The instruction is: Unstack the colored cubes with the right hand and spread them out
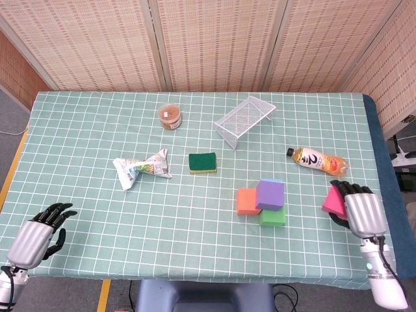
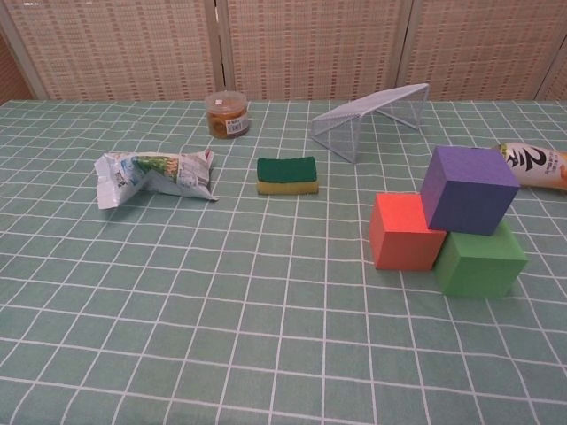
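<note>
Even, bright, diffuse light in both views; no hard glare. Shadows soft and short, tucked under stacked cubes (image 2: 461, 221) and wire rack (image 2: 372, 115). Head view sharp across table (image 1: 91, 117), slight softness at near corners. Chest view crisp mid-table, mild wide-angle stretch toward near edge; bottle (image 2: 536, 166) cut by right edge.

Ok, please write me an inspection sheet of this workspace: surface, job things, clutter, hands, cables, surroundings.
Surface: table with green checked cloth.
Job's things: purple cube stacked on green cube; orange cube beside them; pink cube held far right.
Clutter: jar, wire rack, sponge, crumpled packet, bottle.
Hands: right hand holds the pink cube; left hand empty, fingers apart.
Cables: white one on the floor at left, black ones at the wrists.
Surroundings: woven screens behind.
</note>
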`<action>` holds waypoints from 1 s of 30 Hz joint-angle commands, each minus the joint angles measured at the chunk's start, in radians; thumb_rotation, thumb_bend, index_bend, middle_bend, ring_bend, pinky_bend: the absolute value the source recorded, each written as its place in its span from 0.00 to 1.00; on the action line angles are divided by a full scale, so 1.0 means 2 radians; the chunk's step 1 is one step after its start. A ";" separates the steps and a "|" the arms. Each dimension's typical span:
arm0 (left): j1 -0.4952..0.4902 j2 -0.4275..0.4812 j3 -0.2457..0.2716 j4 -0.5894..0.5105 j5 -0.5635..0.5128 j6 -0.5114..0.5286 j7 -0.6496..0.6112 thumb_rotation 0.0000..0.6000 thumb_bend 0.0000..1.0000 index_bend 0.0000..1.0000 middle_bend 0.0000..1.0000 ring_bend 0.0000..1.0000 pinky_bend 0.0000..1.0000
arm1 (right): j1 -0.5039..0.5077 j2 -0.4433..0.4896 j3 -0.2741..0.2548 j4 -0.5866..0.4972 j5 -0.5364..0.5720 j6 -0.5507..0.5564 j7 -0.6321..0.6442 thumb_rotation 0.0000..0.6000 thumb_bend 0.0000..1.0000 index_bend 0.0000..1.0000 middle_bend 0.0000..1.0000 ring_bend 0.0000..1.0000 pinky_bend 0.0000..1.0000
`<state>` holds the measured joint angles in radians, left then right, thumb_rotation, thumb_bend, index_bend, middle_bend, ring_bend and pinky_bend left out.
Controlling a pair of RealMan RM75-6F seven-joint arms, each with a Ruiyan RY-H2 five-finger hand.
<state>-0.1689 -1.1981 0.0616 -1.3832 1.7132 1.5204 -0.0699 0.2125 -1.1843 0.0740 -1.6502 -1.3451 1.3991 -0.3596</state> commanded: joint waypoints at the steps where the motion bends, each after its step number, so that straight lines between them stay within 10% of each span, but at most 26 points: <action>1: -0.001 -0.001 0.000 0.000 0.000 -0.002 0.002 1.00 0.67 0.28 0.19 0.17 0.43 | -0.009 0.026 -0.015 0.007 0.029 -0.046 0.019 1.00 0.11 0.28 0.32 0.25 0.46; 7: -0.001 0.000 0.000 0.000 -0.001 -0.004 0.001 1.00 0.67 0.28 0.19 0.17 0.43 | -0.006 0.030 -0.020 0.018 -0.007 -0.051 0.063 1.00 0.10 0.00 0.01 0.00 0.18; 20: -0.001 0.000 0.001 0.000 0.000 -0.004 0.001 1.00 0.67 0.28 0.19 0.17 0.43 | 0.030 0.025 -0.033 0.025 -0.133 -0.057 0.233 1.00 0.09 0.00 0.00 0.00 0.14; 30: -0.001 0.000 0.001 0.000 0.001 -0.002 0.000 1.00 0.67 0.28 0.19 0.17 0.43 | 0.082 -0.043 -0.009 0.050 -0.144 -0.095 0.240 1.00 0.09 0.00 0.00 0.00 0.14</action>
<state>-0.1708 -1.1977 0.0635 -1.3835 1.7151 1.5155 -0.0694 0.3378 -1.2239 0.0364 -1.5638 -1.6475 1.2574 0.1307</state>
